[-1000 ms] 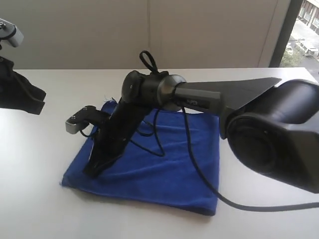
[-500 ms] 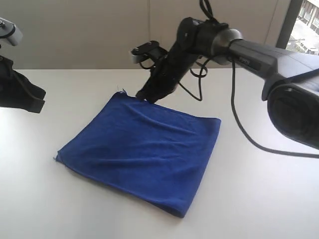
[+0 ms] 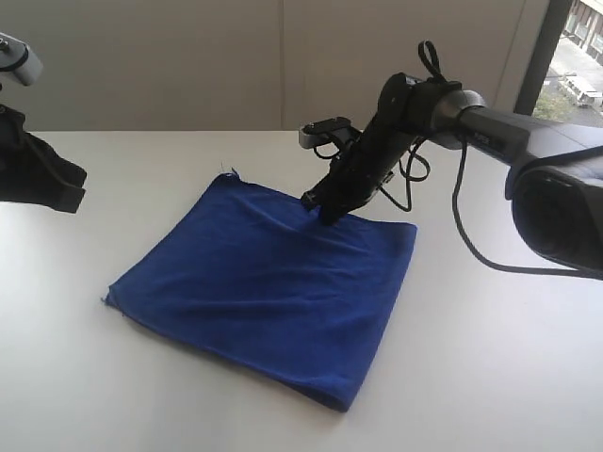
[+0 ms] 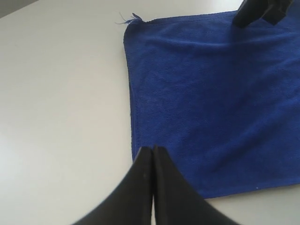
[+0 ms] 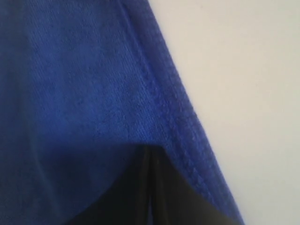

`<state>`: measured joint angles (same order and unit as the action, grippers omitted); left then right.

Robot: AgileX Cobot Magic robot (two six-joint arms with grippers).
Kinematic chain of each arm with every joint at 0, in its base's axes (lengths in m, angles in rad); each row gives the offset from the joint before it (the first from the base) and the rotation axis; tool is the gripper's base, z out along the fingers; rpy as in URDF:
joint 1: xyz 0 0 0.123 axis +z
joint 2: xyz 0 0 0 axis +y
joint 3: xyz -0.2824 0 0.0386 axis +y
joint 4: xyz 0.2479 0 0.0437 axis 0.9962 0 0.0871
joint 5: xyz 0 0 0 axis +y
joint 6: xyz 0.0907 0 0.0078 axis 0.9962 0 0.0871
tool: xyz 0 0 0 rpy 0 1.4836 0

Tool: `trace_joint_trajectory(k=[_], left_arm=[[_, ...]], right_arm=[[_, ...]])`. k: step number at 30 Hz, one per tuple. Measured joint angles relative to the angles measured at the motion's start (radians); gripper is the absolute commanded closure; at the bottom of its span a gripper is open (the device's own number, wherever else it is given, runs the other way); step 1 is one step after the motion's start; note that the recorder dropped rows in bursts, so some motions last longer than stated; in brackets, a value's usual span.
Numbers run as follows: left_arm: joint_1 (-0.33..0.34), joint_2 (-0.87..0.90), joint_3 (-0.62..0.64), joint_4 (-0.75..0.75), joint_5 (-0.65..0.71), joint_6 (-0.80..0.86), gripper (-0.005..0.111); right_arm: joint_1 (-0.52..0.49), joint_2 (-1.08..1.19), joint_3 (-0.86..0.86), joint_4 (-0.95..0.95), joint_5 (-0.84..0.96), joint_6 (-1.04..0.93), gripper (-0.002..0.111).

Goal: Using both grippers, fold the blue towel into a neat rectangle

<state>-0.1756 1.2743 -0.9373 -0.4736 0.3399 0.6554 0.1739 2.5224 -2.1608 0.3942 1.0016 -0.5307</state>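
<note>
while both are closed empty, right claw (image 3: 320, 208) sits at blue towel (image 3: 264, 282) edge, left claw (image 4: 153, 152) apart

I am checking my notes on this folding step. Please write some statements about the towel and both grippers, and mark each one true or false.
1. The towel lies flat on the table. True.
2. The right gripper is open. False: its jaws are shut.
3. The right gripper is at a stitched edge of the towel. True.
4. The left gripper holds a towel corner. False: it is shut and holds nothing.
</note>
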Motion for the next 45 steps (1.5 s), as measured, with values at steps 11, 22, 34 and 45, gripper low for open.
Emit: trace_joint_trajectory(k=[11,22,34,45], left_arm=[[0.0,0.0,0.0,0.0,-0.008,0.0,0.107],[0.0,0.0,0.0,-0.009,-0.01,0.0,0.107],[0.0,0.0,0.0,-0.017,-0.011,0.0,0.107],[0.0,0.0,0.0,-0.019,-0.009,0.0,0.107]], right_arm=[[-0.016,-0.002,-0.014,-0.273,0.038,0.236,0.108],[-0.149,-0.031,-0.005,-0.35,0.185,0.274,0.108],[-0.155,-0.346,0.201,-0.258,0.211,0.061,0.108],[-0.004,-0.603,0.88,-0.118,0.034,-0.062,0.108]])
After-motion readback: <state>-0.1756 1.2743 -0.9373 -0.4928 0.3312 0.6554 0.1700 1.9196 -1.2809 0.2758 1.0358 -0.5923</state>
